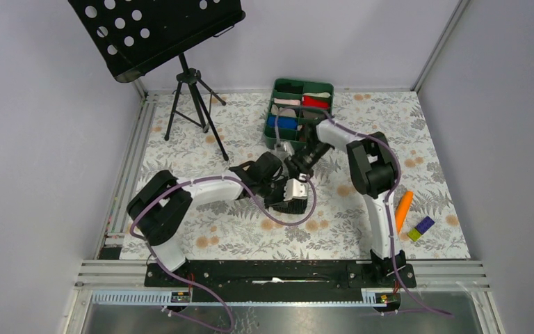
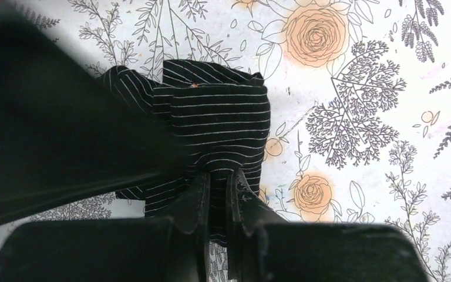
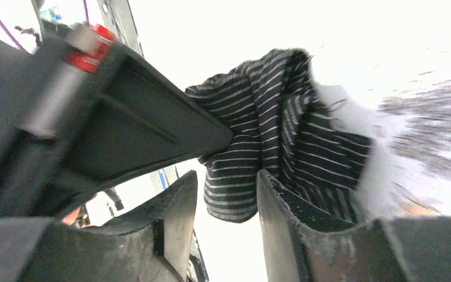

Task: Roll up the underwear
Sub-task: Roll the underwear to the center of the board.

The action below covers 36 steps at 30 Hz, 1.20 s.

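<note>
The underwear (image 2: 223,117), black with thin pale stripes and a small orange tag, lies bunched on the flowered table cover. My left gripper (image 2: 218,182) is shut on a fold at its near edge, the two fingers almost together with cloth between them. In the top view the underwear (image 1: 293,205) shows as a dark lump under both wrists at mid-table. My right gripper (image 3: 226,188) stands open. A hanging fold of the underwear (image 3: 270,129) reaches between its fingertips and rests against the right finger (image 3: 282,217), with a gap to the left finger. The left gripper's body (image 3: 123,129) is close beside it.
A green tray (image 1: 271,118) with red, blue, pink and beige cloth rolls sits just behind the grippers. A music stand's tripod (image 1: 191,104) stands at the back left. An orange carrot-shaped object (image 1: 403,209) and purple and yellow blocks (image 1: 421,227) lie at the right.
</note>
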Motion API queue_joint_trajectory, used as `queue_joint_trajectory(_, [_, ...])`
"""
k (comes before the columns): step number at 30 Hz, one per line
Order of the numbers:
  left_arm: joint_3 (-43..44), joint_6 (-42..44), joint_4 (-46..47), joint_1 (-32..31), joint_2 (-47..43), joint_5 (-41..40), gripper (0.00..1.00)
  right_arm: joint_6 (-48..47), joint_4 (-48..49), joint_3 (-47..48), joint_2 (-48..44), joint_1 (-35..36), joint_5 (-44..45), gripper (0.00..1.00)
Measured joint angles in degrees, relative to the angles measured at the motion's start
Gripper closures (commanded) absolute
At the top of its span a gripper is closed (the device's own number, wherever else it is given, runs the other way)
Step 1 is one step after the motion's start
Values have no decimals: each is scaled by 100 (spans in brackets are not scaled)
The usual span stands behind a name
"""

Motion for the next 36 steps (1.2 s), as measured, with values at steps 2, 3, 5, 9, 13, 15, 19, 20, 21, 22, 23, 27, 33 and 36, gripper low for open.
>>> queue_joint_trajectory(2, [188,24,-238,9,107,59,100,-31,-153,507,-55,-192,-22,48])
queue_joint_trajectory(3, [291,42,-372,33,162,107,100,-52,-184,734,-151,-321,-26,47])
queue_joint_trajectory(5, [468,68,-621,101,262,240,100,-66,-273,1027,-407,-575,-31,47])
queue_joint_trajectory(9, [964,76,-1285,278,603,656,100,4,-221,1410,-1270,-1274,-9,43])
queue_joint_trajectory(13, [1816,-103,-2142,527,1268,1270,100,459,1115,144,-2997,-1840,470,36])
queue_joint_trajectory(15, [2208,-260,-2500,675,1628,1631,100,750,2343,-1403,-4489,-1921,953,35])
queue_joint_trajectory(19, [2922,-671,-3150,997,2363,2441,100,1027,3917,-3836,-7010,-1818,1519,44])
queue_joint_trajectory(20, [3040,-754,-3252,1060,2498,2597,100,1047,4044,-4124,-7333,-1801,1550,46])
queue_joint_trajectory(21, [3215,-859,-3425,1139,2688,2798,100,1049,4133,-4347,-7554,-1777,1576,48])
queue_joint_trajectory(22, [3359,-949,-3560,1200,2844,2957,100,1025,4146,-4498,-7643,-1720,1609,50])
queue_joint_trajectory(23, [3488,-1036,-3687,1255,2990,3106,100,955,4146,-4605,-7643,-1655,1659,50])
queue_joint_trajectory(27, [3847,-1338,-4052,1429,3445,3593,100,570,4100,-5060,-7440,-975,1932,42])
queue_joint_trajectory(33, [4085,-1600,-4264,1480,3746,3888,100,-35,4463,-5340,-6756,479,2277,37])
queue_joint_trajectory(36, [4118,-1703,-4304,1519,3847,4024,100,-511,4839,-5270,-5928,960,2463,33])
